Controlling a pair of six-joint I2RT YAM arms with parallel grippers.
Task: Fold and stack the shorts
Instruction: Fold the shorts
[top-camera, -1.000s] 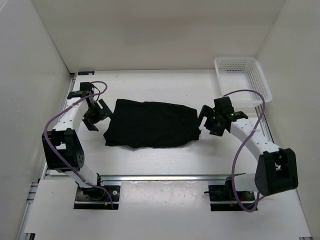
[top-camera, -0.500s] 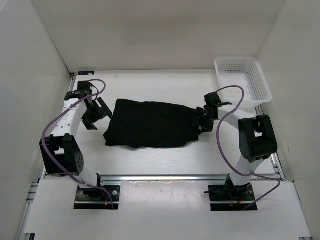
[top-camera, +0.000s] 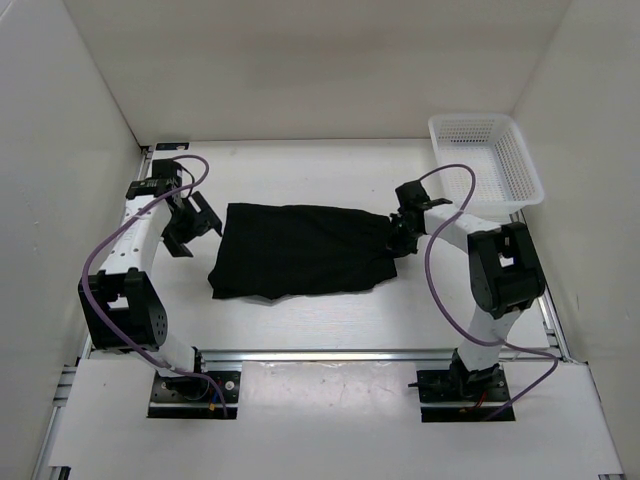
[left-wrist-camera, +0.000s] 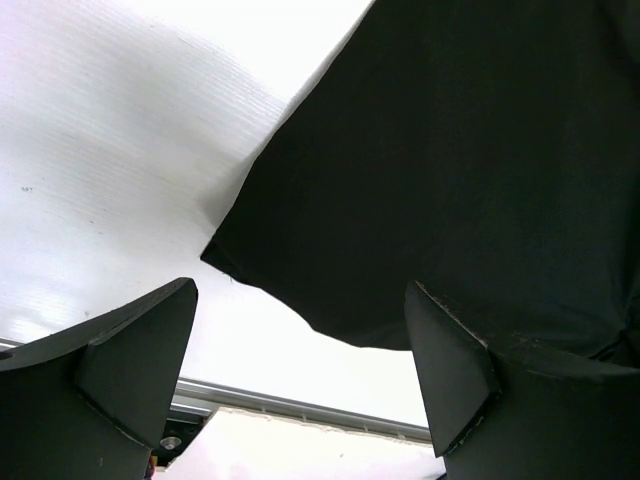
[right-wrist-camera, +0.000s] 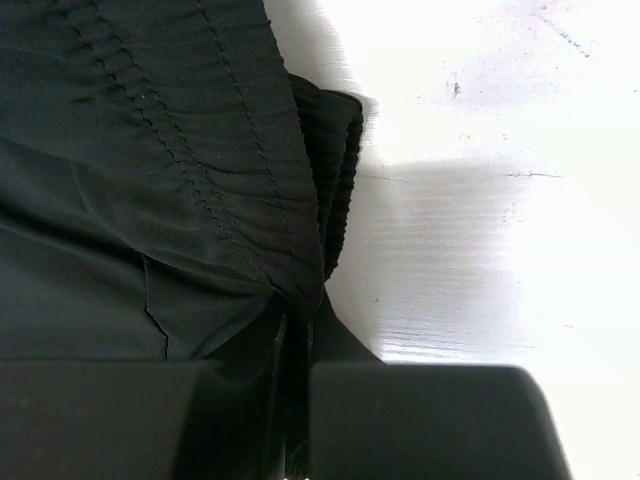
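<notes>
The black shorts lie flat in the middle of the white table. My right gripper is shut on the shorts at their right edge, where the ribbed waistband bunches between the fingers. My left gripper stands open just left of the shorts' left edge, touching nothing. In the left wrist view the shorts fill the upper right, their hem just beyond the two wide-apart fingers.
A white mesh basket stands at the back right corner. White walls close in the table on three sides. A metal rail runs along the near edge in front of the arm bases.
My right gripper has moved left onto the shorts' right edge and closed on it, its arm swinging in. The left gripper has stayed about where it was, still open.
</notes>
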